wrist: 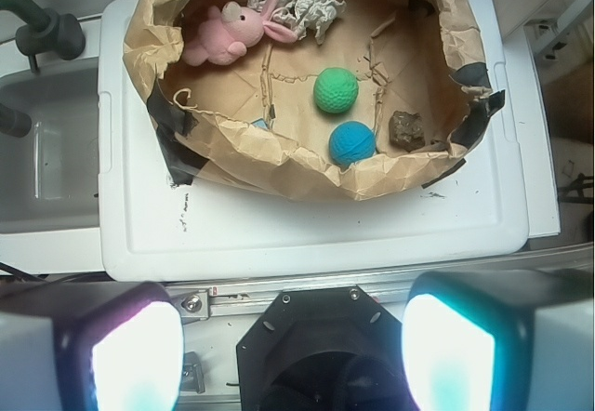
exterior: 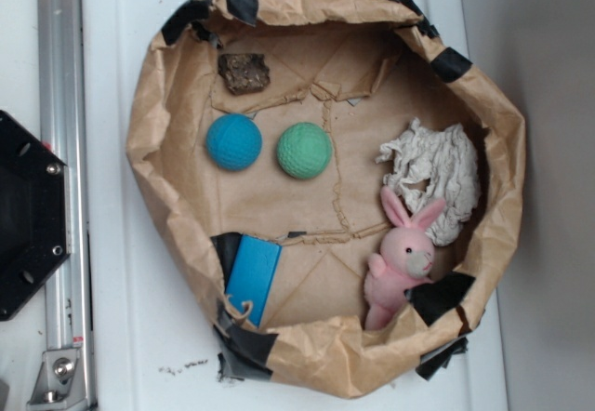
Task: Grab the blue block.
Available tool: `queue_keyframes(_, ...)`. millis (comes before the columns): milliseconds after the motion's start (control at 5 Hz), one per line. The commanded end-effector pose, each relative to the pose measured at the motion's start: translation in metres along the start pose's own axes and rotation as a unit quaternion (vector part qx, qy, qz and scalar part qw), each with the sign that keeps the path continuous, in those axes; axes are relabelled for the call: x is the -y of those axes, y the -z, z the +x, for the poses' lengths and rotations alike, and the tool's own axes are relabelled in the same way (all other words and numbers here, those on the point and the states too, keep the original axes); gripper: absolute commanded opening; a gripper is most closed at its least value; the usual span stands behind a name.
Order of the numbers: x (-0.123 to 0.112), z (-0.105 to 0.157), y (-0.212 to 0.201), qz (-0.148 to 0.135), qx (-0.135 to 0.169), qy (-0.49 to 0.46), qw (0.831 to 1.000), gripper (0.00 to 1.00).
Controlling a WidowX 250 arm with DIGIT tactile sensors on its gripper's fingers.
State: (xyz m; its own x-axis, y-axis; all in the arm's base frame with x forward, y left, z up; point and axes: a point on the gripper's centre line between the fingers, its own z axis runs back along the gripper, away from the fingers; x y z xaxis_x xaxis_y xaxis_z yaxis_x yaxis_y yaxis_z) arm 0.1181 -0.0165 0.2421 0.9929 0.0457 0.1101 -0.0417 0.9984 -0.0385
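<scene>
The blue block [exterior: 253, 278] is a sky-blue slab lying against the near-left wall of the brown paper nest [exterior: 149, 151], one end close to black tape. In the wrist view only a sliver of the blue block [wrist: 259, 125] peeks over the paper wall. My gripper [wrist: 293, 351] hangs far back from the nest, above the black robot base [wrist: 321, 355]. Its two glowing pads [wrist: 135, 355] stand wide apart with nothing between them. The exterior view does not show the gripper.
Inside the nest are a dimpled blue ball [exterior: 233, 142], a green ball [exterior: 304, 150], a pink bunny toy [exterior: 402, 262], a crumpled white cloth [exterior: 435, 174] and a brown rock-like lump [exterior: 244, 72]. The nest sits on a white lid [wrist: 307, 220]. A metal rail [exterior: 63, 188] runs along the left.
</scene>
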Motion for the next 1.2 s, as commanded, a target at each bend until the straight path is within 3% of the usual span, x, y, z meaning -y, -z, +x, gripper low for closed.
queue_keyframes(0, 0.0, 0.0, 0.0, 0.0, 0.0, 0.0, 1.0, 1.0)
queue_keyframes(200, -0.002, 0.046, 0.042, 0.022, 0.017, -0.037, 0.999, 1.0)
queue_keyframes(400, -0.018, 0.089, 0.083, 0.042, -0.003, -0.13, 0.991, 1.0)
queue_keyframes(600, -0.03, 0.118, 0.116, 0.039, -0.038, -0.217, 0.975, 1.0)
queue_keyframes(800, -0.029, 0.105, 0.153, 0.024, -0.122, -0.295, 0.947, 1.0)
queue_keyframes(1000, -0.02, 0.095, 0.191, 0.005, -0.177, -0.308, 0.935, 1.0)
